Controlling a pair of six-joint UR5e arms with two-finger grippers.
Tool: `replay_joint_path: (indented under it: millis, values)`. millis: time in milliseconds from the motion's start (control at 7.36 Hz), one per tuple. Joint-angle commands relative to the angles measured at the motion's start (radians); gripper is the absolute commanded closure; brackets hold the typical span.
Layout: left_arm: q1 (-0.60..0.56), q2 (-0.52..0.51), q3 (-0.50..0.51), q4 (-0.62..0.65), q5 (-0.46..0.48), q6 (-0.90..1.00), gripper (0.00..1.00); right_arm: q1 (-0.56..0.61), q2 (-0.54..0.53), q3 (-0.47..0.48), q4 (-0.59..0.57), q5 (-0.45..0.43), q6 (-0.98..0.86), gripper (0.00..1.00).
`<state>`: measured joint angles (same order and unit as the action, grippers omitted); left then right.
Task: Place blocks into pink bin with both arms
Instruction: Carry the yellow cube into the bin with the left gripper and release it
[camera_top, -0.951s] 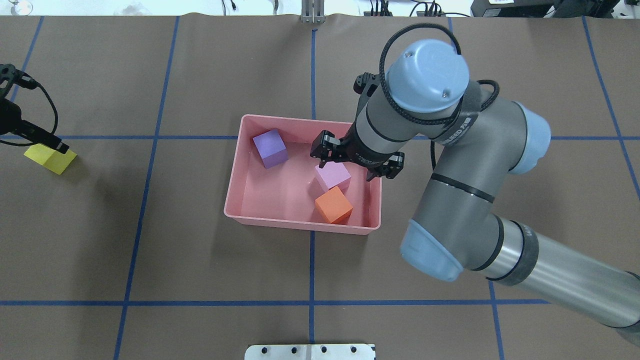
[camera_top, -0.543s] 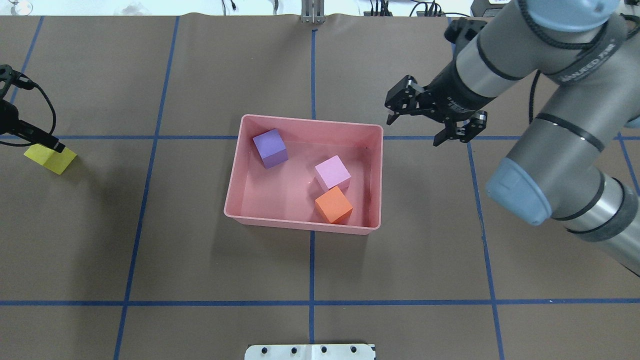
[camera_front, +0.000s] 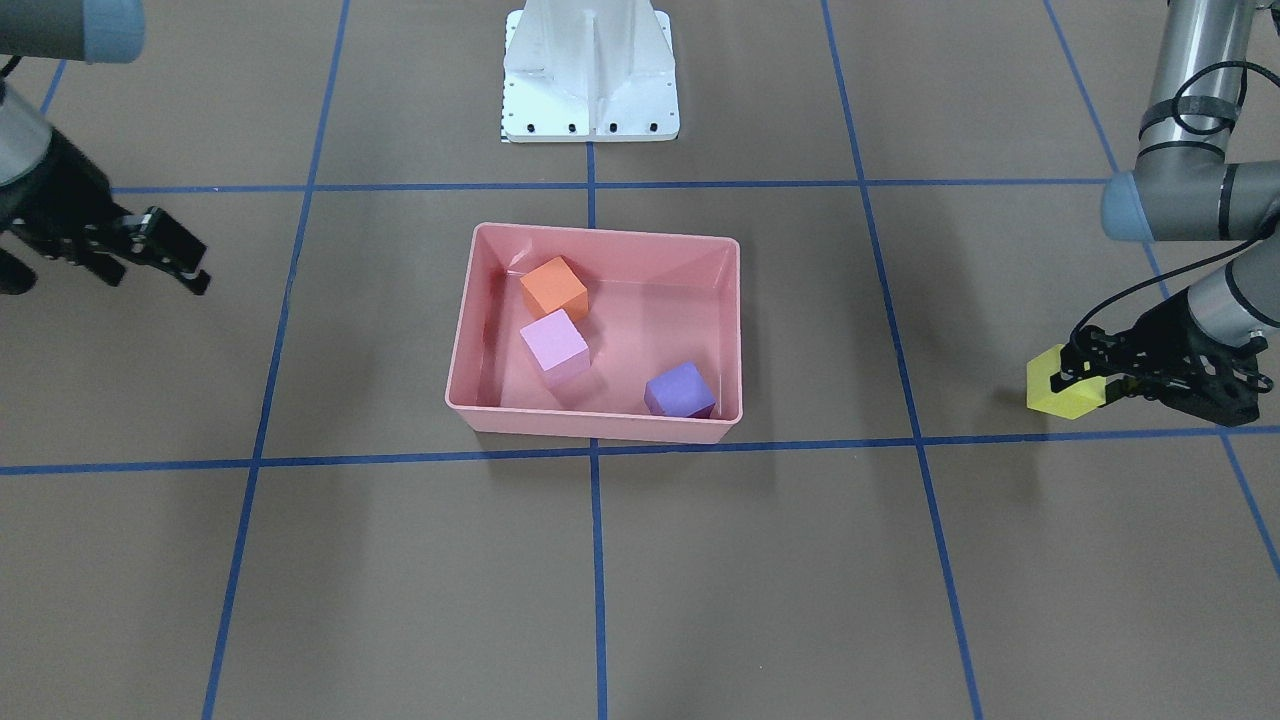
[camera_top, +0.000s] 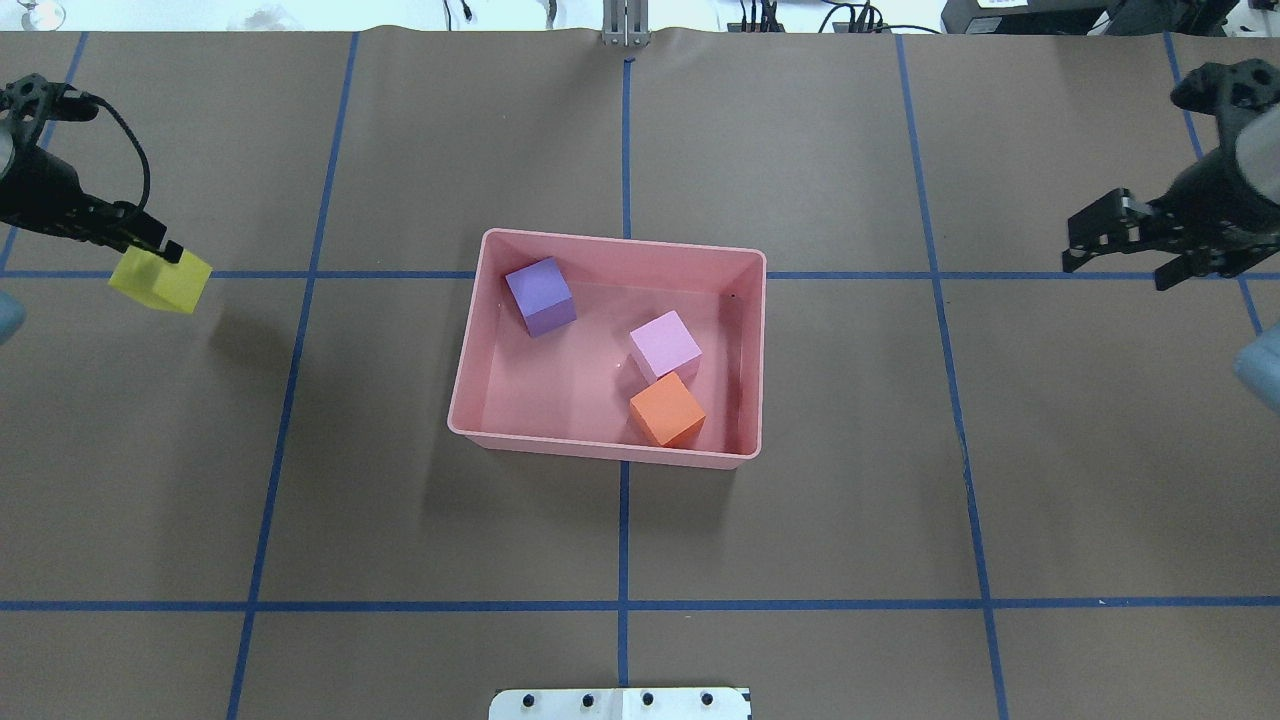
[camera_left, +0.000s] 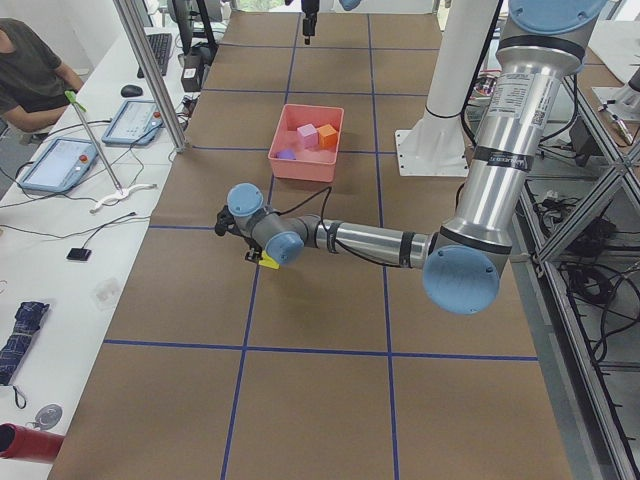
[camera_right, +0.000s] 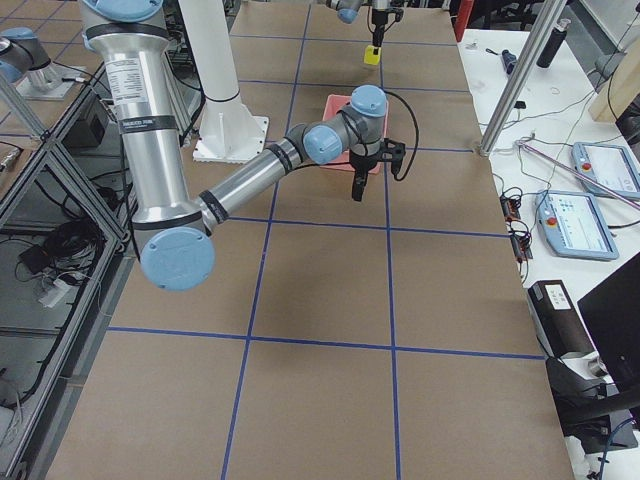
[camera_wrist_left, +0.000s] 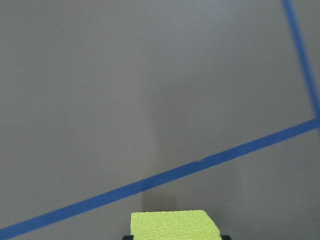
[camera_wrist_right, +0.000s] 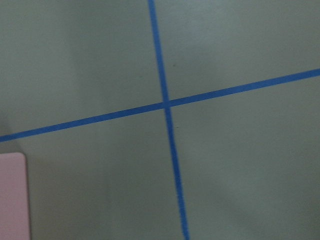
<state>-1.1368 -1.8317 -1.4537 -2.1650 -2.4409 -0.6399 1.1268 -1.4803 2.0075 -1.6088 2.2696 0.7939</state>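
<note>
The pink bin (camera_top: 620, 241) sits mid-table and holds the purple block (camera_top: 540, 296), the pink-lilac block (camera_top: 665, 345) and the orange block (camera_top: 667, 409). In the front-facing view the bin (camera_front: 600, 231) holds the same three. My left gripper (camera_top: 150, 262) is shut on the yellow block (camera_top: 162, 281) and holds it above the table at the far left. The block also shows in the front-facing view (camera_front: 1058, 385) and the left wrist view (camera_wrist_left: 172, 225). My right gripper (camera_top: 1120, 258) is open and empty, far right of the bin.
The white pedestal base (camera_front: 590, 75) stands behind the bin on the robot's side. Blue tape lines grid the brown table. A side table with tablets (camera_left: 65, 160) and a seated person lies beyond the far edge. A bin corner (camera_wrist_right: 12, 195) shows in the right wrist view.
My right arm has pulled out of the bin and swung far right, open and empty. My left gripper has lifted the yellow block off the table and carried it a little toward the bin.
</note>
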Motion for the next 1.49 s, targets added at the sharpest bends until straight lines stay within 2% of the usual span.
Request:
replay_joint_path:
  millis: [0, 272, 407, 543, 679, 815, 1086, 1358]
  values:
    - [0.041, -0.146, -0.086, 0.001, -0.053, -0.371, 1.00, 0.128, -0.095, -0.050, -0.002, 0.008, -0.274, 0.00]
    - [0.167, -0.262, -0.161, 0.002, -0.034, -0.713, 1.00, 0.197, -0.106, -0.129, -0.002, 0.045, -0.434, 0.00]
    - [0.252, -0.279, -0.206, 0.002, 0.009, -0.833, 1.00, 0.211, -0.103, -0.159, -0.002, 0.059, -0.477, 0.00]
    - [0.373, -0.278, -0.258, 0.002, 0.126, -0.916, 1.00, 0.214, -0.103, -0.162, -0.002, 0.062, -0.487, 0.00]
    - [0.456, -0.274, -0.254, 0.002, 0.211, -0.919, 0.99, 0.214, -0.103, -0.167, 0.000, 0.061, -0.492, 0.00]
    - [0.483, -0.270, -0.248, 0.002, 0.256, -0.916, 0.01, 0.214, -0.104, -0.170, 0.000, 0.062, -0.498, 0.00]
    - [0.477, -0.267, -0.249, 0.002, 0.263, -0.911, 0.00, 0.214, -0.110, -0.170, 0.000, 0.080, -0.507, 0.00]
    - [0.410, -0.155, -0.283, 0.002, 0.226, -0.762, 0.00, 0.228, -0.129, -0.170, 0.000, 0.076, -0.568, 0.00]
